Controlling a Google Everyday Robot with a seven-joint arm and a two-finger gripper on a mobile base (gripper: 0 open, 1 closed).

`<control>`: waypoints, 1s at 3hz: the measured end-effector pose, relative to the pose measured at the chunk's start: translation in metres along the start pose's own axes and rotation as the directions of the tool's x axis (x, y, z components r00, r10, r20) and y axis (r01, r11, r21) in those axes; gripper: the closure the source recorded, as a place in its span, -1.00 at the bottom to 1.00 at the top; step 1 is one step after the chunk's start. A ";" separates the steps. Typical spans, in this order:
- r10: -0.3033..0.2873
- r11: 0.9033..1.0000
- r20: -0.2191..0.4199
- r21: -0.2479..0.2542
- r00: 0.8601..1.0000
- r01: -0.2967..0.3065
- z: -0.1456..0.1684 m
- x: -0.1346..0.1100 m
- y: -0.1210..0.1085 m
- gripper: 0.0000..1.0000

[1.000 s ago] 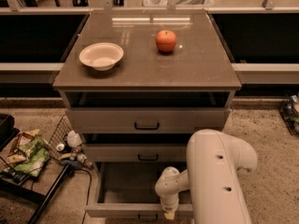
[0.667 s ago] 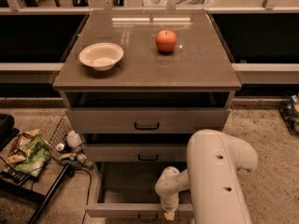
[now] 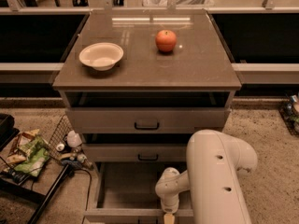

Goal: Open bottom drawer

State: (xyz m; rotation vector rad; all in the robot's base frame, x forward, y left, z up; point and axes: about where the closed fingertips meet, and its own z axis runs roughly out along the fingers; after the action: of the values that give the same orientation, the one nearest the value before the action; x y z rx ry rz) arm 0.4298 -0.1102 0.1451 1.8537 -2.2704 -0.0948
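Bottom drawer (image 3: 96, 190): lower centre of the frame, drawn well out of the cabinet (image 3: 140, 73), front edge almost at the bottom border. Looks as good as open already.

Gripper (image 3: 168, 217): bottom centre, down at the drawer's front edge, hanging from the white arm (image 3: 219, 171) that fills the lower right. Wide or narrow, holding or not: cannot tell from here.

Possible trouble:
- Pulling further could run the drawer off its runners or drag the whole cabinet forward, since little travel seems left.
- A jolt to the cabinet could set the apple (image 3: 166, 40) rolling off the top.
- Lifting away carelessly could knock the middle drawer (image 3: 148, 152) just above, with the arm's bulk so close.
- Left front corner sits near the wire basket (image 3: 60, 132) and a dark cable (image 3: 51, 195) on the floor; could snag.

Containers:
- Bottom drawer: nothing seen on the visible part of its floor; right side hidden behind the arm.
- Bowl (image 3: 101, 55), upper left of the cabinet top: looks empty.
- Top drawer (image 3: 147, 119) and middle drawer: contents not visible.
- Wire basket, left edge: small bottles and bits beside it, packets (image 3: 28, 153) farther left.
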 end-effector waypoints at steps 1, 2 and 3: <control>0.000 1.000 0.000 0.000 1.000 0.000 0.000 0.000 0.000 -1.00; 0.023 0.999 0.010 -0.038 1.000 -0.023 0.011 0.002 0.016 -1.00; 0.054 0.996 0.051 -0.067 0.997 -0.051 0.009 -0.003 0.052 -0.67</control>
State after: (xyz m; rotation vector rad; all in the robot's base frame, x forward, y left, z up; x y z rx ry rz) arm 0.3788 -0.0968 0.1457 1.7783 -2.3201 -0.2099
